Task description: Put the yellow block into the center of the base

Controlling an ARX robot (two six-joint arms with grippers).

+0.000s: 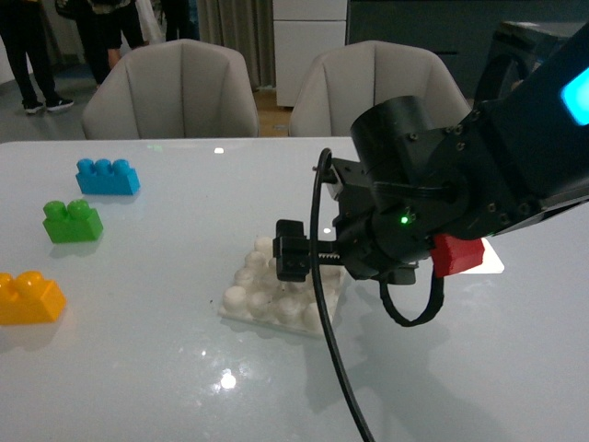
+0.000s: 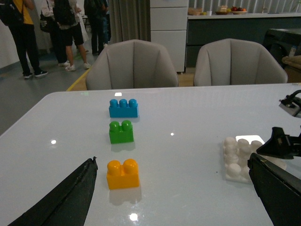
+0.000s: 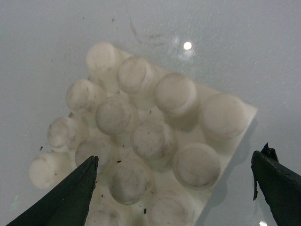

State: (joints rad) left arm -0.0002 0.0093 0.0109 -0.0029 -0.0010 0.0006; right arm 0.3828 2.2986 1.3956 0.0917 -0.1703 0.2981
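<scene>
The yellow block (image 1: pixel 30 297) (image 2: pixel 122 173) stands upright on the white table near its left front edge, untouched. The white studded base (image 1: pixel 267 299) (image 2: pixel 236 159) (image 3: pixel 221 117) lies mid-table. My right arm (image 1: pixel 414 203) hangs over the base and hides its right part in the front view. The right gripper (image 3: pixel 178 155) is open just above the base, its fingers on either side of the near studs, with the base center (image 3: pixel 148 136) a little beyond them. My left gripper (image 2: pixel 173 162) is open and high over the table, the yellow block just inside its left finger (image 2: pixel 70 197).
A green brick (image 1: pixel 72 221) (image 2: pixel 121 132) and a blue brick (image 1: pixel 108 176) (image 2: pixel 123 108) stand in line behind the yellow one. A smooth white patch (image 1: pixel 494 264) (image 2: pixel 250 139) lies by the base, with something red (image 1: pixel 457 255) at the arm's wrist. Two chairs (image 1: pixel 175 92) line the far edge.
</scene>
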